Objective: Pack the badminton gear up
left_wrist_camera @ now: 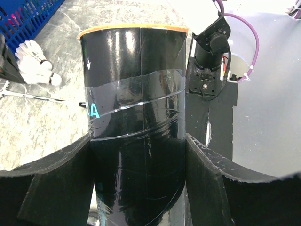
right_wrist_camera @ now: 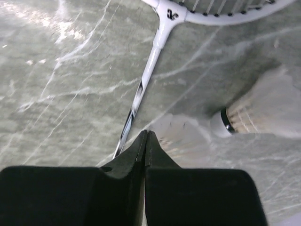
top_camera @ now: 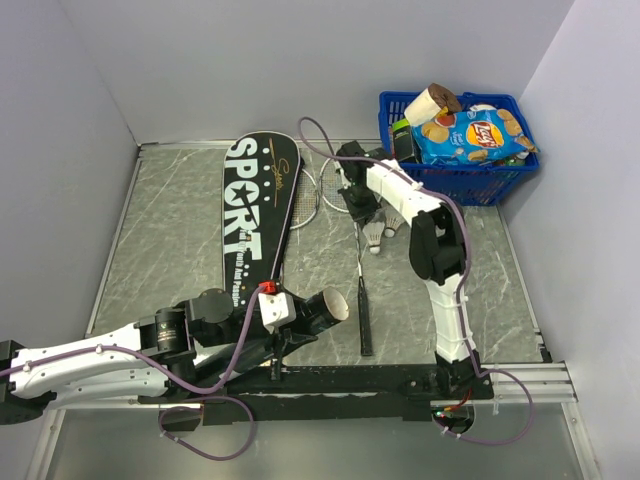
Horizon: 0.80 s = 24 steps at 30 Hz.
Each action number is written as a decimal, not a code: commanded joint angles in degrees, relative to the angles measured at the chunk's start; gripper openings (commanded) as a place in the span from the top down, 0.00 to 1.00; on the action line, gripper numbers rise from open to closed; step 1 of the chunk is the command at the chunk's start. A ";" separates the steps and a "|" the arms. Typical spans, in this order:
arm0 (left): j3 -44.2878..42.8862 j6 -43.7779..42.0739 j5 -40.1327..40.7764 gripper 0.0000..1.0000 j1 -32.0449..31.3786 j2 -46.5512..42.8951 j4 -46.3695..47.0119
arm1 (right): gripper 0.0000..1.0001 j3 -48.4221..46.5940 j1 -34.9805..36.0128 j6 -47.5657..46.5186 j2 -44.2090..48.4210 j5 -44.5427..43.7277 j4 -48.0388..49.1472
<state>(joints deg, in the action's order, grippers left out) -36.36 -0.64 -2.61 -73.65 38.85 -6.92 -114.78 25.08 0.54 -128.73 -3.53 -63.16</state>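
Observation:
My left gripper [top_camera: 300, 315] [left_wrist_camera: 138, 136] is shut on the long black tube [top_camera: 325, 308] [left_wrist_camera: 136, 70], low at the near edge; its open end faces right. The black "SPORT" cover [top_camera: 255, 215] lies flat at the centre left. Two rackets' silver heads [top_camera: 325, 188] lie by its top, and one black handle [top_camera: 364, 320] points toward me. Two white shuttlecocks [top_camera: 378, 238] [left_wrist_camera: 30, 63] lie beside that shaft. My right gripper [top_camera: 372, 222] [right_wrist_camera: 146, 133] is down over them, its jaws pressed together at the feather rim of the nearer shuttlecock [right_wrist_camera: 186, 136]. The other shuttlecock [right_wrist_camera: 263, 110] lies just right.
A blue plastic basket [top_camera: 500, 180] of snack packets stands at the back right, behind the right arm. The racket shaft [right_wrist_camera: 141, 89] runs just left of the right fingers. Grey walls close the table on three sides.

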 commanded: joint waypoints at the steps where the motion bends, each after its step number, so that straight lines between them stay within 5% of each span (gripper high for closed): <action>1: -2.66 0.29 1.03 0.54 -0.53 0.00 1.64 | 1.00 -2.38 0.14 2.19 12.86 1.15 -2.50; 15: -1.61 2.05 10.43 0.56 -0.53 1.84 4.81 | 1.00 20.55 7.26 6.14 51.43 8.71 14.70; 24: -1.61 2.49 15.80 0.71 0.87 5.18 6.48 | 1.00 33.30 7.88 13.70 70.79 19.42 23.07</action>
<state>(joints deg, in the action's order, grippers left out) -36.36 0.21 10.61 -73.65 42.70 -5.30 -83.05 32.64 10.07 -63.86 9.67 -46.33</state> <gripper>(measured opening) 0.685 0.006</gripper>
